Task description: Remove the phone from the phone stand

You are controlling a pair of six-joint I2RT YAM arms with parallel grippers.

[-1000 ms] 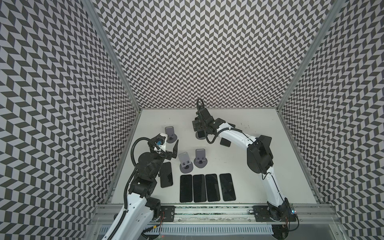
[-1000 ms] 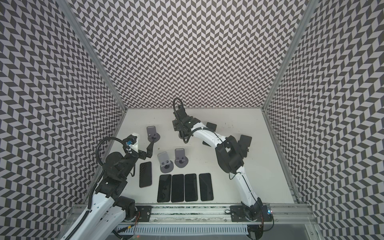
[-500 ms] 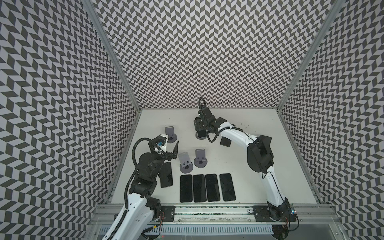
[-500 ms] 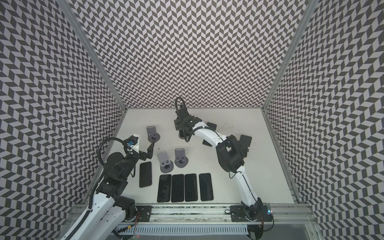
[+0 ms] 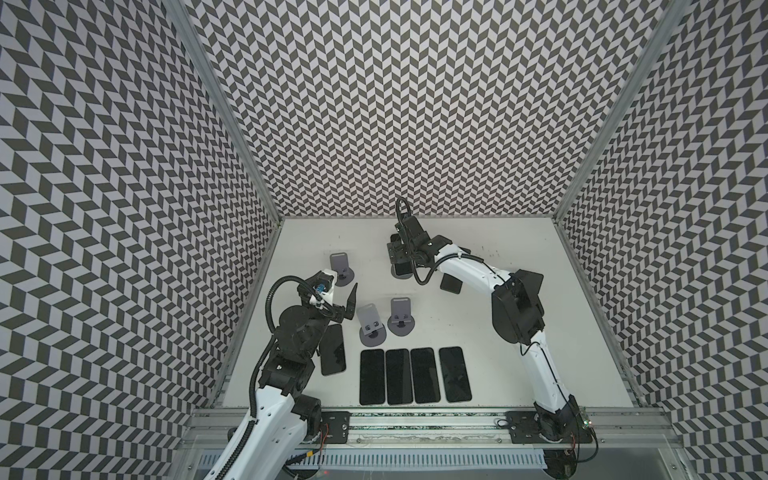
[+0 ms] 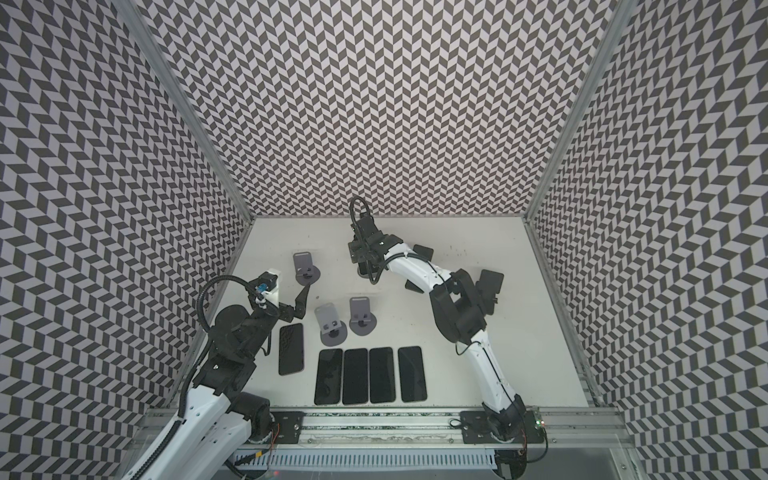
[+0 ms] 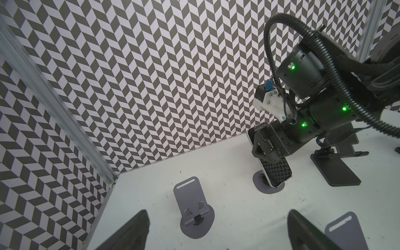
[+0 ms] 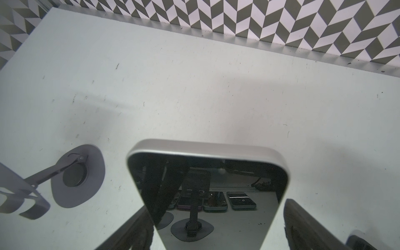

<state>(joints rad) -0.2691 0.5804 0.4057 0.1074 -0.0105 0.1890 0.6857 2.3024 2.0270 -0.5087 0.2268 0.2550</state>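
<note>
Silver-edged with a dark glass face, the phone (image 8: 207, 186) leans tilted on its grey phone stand (image 7: 263, 188). It is at about 12 o'clock on the white table (image 5: 582, 353), if I take the back wall as 12 and the rail with the arm bases as 6. In the left wrist view its lower end is down at the round base of the stand; the back plate is hidden behind it. The right gripper (image 7: 265, 152) is over the upper half of the phone, with one of its fingers (image 8: 134, 229) along each long edge. In the right wrist view I see almost no gap between the fingers and the edges, but whether they really press on the phone I cannot tell.

The left gripper (image 7: 217, 214) hangs at about 9 o'clock, its jaws wide apart and holding nothing. Just beyond it, at 10 o'clock, one empty grey stand (image 5: 341, 266) is standing. A pair of grey stands (image 5: 371, 322), also empty, is side by side near the centre. At 6 o'clock a row of four phones (image 5: 424, 376) lies flat, dark faces up, their long sides nearly touching. A fifth phone (image 5: 332, 349) lies flat at 8 o'clock, beside the left arm. At 1 o'clock a black stand (image 7: 333, 171) is partly covered by the right arm in both top views.
</note>
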